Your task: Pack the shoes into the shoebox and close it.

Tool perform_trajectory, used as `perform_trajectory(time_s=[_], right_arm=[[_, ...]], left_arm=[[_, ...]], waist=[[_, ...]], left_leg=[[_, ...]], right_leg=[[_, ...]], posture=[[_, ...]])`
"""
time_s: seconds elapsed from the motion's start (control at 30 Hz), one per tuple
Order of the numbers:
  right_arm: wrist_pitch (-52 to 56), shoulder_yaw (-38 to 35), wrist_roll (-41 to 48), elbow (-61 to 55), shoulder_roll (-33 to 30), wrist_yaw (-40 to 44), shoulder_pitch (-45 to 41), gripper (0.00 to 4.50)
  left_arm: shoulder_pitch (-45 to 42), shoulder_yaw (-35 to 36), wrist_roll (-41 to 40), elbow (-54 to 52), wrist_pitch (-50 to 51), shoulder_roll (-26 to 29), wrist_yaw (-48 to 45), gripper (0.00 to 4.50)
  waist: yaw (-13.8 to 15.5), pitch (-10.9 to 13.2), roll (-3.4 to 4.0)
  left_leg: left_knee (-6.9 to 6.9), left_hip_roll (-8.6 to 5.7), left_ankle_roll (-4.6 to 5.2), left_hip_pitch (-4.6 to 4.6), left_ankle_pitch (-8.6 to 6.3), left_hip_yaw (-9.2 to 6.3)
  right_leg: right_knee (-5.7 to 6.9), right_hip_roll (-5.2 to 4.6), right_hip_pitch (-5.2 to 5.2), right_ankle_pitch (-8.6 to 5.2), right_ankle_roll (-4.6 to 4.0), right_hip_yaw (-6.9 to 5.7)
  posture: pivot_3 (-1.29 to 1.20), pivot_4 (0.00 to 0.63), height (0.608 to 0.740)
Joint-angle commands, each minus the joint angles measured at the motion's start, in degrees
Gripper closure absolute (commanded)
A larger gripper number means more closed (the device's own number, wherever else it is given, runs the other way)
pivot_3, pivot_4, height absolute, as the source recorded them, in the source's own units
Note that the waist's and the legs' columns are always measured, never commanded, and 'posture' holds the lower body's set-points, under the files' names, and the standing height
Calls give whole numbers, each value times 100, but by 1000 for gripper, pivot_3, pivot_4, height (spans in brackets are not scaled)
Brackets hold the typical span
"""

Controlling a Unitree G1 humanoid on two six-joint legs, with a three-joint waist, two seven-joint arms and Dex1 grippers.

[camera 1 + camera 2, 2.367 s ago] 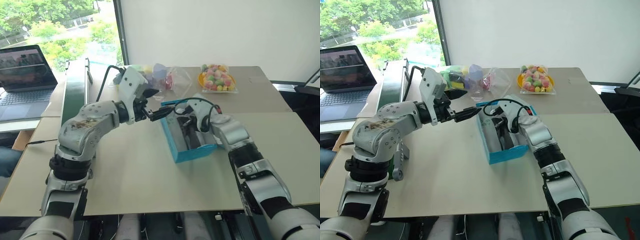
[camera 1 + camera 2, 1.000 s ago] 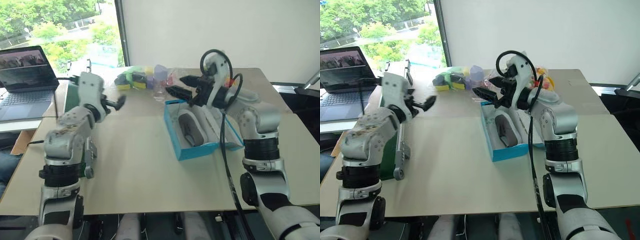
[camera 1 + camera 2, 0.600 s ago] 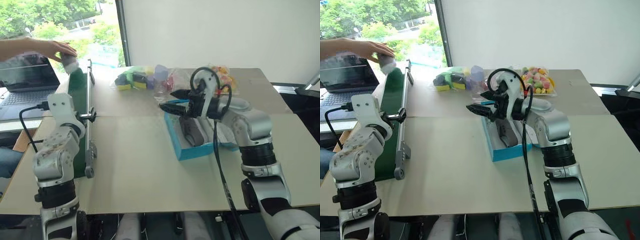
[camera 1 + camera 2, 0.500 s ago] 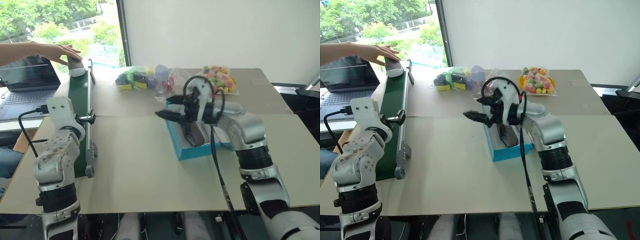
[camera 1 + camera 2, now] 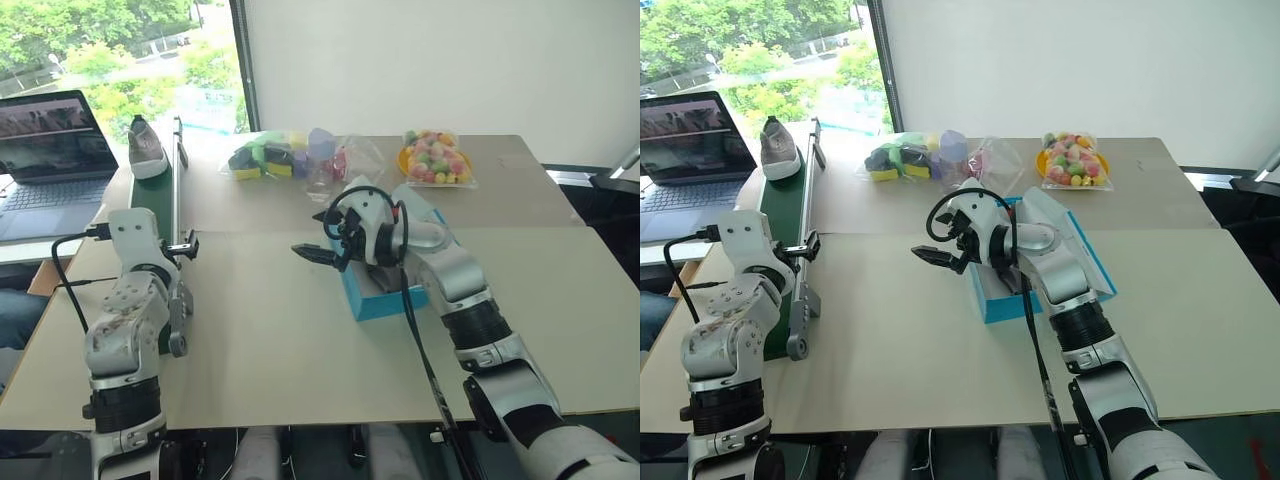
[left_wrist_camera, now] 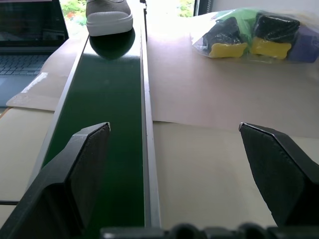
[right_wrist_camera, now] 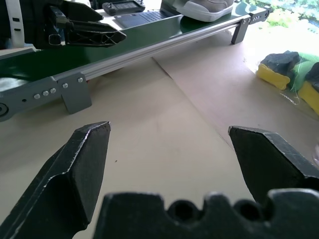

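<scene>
Both pincers, left pincer (image 6: 174, 149) and right pincer (image 7: 169, 149), gape apart, the left partly over the green belt, the right over bare table (image 5: 260, 330).

A lab or test room. A plain tabletop (image 5: 270, 350) carries a green conveyor belt (image 5: 160, 190), beside an open laptop (image 5: 50, 150) and a large window (image 5: 120, 60) onto trees.

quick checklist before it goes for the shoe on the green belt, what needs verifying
1. Left claw open and empty: ok.
2. Right claw open and empty: ok.
3. Shoe present at the far end of the green belt, nobody's hand on it: ok.
4. Left claw lined up along the belt toward the shoe: ok, but well short of it.
5. Shoebox open with room for it: cannot tell, the right arm covers the inside.
6. Lid folded back, clear of the opening: ok.
</scene>
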Motion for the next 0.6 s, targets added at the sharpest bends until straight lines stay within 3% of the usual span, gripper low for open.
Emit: perform_trajectory(time_s=[0.03,0.6], right_arm=[[-108,-127,11,-294,-68,-6,116,8],[282,-479,471,-744,-131,90,264,8]], left_arm=[[-119,28,65,83,-321,90,-28,48],[-323,336,230,1162,-1021,494,26,48]], waist=[[-1,0,0],[-7,0,-1]], left_leg=[[0,-2,0,0,0,0],[0,3,0,-17,0,6]], right_leg=[[0,-2,0,0,0,0],[5,2,-27,2,-1,0]], posture=[[0,150,738],[0,150,738]])
